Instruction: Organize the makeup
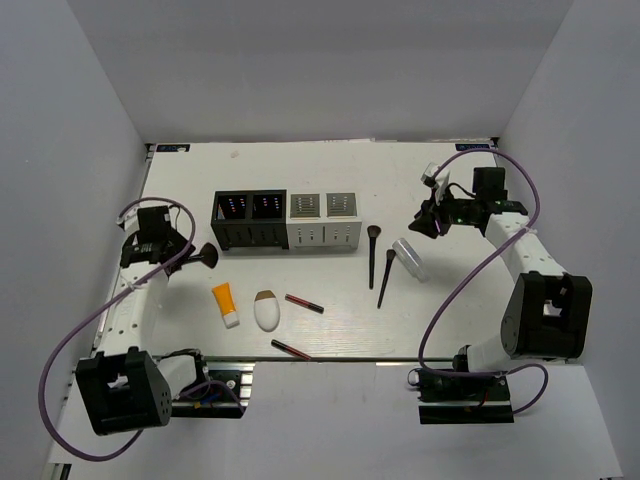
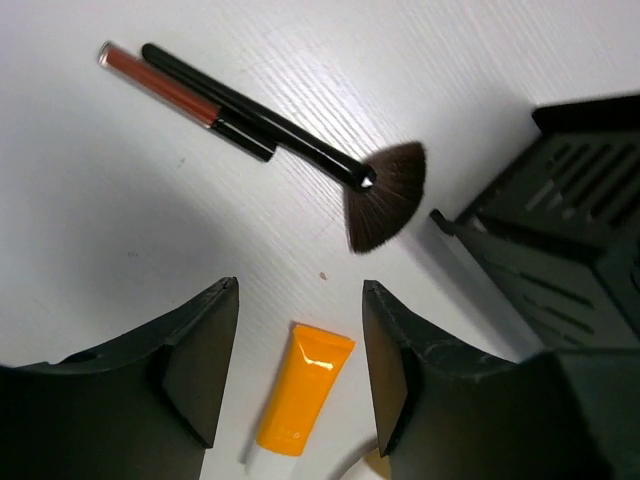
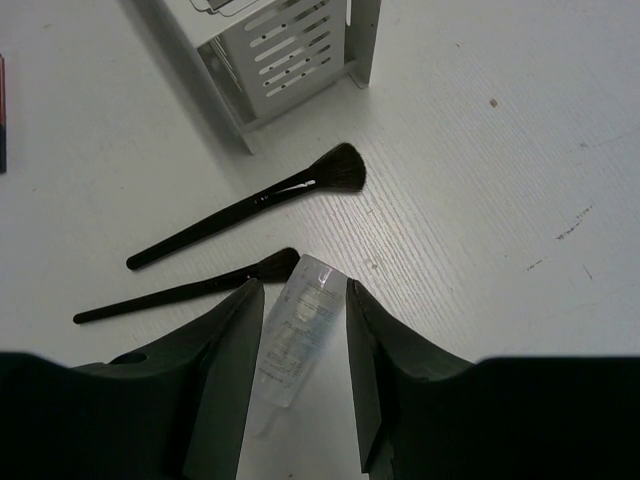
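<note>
An orange tube (image 1: 226, 303) with a white cap, a white egg-shaped piece (image 1: 266, 310) and two dark-red sticks (image 1: 303, 303) (image 1: 290, 349) lie at the front of the table. Two black brushes (image 1: 372, 255) (image 1: 386, 277) and a clear bottle (image 1: 408, 258) lie to the right. My left gripper (image 1: 160, 243) (image 2: 300, 290) is open and empty, held high, and the tube (image 2: 302, 395) shows between its fingers. A fan brush (image 2: 385, 195) and another red stick (image 2: 185, 97) lie beyond it. My right gripper (image 1: 435, 222) (image 3: 303, 285) is open above the bottle (image 3: 298, 335), which shows between its fingers.
A black slotted organizer (image 1: 250, 220) (image 2: 560, 230) and a grey-white one (image 1: 324, 222) (image 3: 285, 50) stand side by side at mid-table. The fan brush head (image 1: 207, 257) shows beside the left arm. Grey walls enclose the table on three sides.
</note>
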### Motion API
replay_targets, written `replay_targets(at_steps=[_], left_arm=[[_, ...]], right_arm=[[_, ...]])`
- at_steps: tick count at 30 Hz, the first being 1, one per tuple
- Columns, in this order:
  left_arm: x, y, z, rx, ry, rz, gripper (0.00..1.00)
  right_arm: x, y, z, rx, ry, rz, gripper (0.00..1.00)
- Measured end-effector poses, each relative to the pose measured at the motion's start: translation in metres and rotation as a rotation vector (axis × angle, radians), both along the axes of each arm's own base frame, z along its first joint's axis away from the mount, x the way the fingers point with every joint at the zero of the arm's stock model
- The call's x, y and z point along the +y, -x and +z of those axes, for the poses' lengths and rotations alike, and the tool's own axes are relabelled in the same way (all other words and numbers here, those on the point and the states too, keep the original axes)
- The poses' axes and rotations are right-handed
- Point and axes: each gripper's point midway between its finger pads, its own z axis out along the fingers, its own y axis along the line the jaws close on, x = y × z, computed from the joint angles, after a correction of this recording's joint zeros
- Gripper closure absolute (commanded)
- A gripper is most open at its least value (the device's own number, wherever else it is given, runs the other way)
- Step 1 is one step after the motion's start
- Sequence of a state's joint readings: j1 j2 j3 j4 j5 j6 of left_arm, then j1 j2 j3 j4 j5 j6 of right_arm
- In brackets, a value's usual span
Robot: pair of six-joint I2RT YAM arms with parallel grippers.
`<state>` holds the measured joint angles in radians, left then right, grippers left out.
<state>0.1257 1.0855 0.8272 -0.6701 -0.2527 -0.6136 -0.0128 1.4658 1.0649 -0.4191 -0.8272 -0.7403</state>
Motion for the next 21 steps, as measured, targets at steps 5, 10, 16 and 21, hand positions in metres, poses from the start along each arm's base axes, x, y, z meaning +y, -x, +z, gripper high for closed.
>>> replay_targets(at_steps=[5, 10, 16, 21], left_arm=[[0.016, -0.006, -0.014, 0.019, 0.082, 0.196, 0.37], [0.033, -0.021, -0.008, -0.033, 0.159, 0.388, 0.49], [0.048, -0.019, -0.007, -0.087, 0.238, 0.585, 0.59], [0.058, -0.014, -0.019, -0.082, 0.284, 0.691, 0.56]], right_arm=[[0.001, -0.001, -0.004, 0.012, -0.005, 0.004, 0.55], [0.001, -0.002, -0.006, 0.015, -0.005, 0.004, 0.55], [0.001, -0.004, -0.005, 0.001, -0.006, 0.002, 0.55], [-0.001, 0.0, -0.014, 0.021, -0.006, -0.003, 0.55]])
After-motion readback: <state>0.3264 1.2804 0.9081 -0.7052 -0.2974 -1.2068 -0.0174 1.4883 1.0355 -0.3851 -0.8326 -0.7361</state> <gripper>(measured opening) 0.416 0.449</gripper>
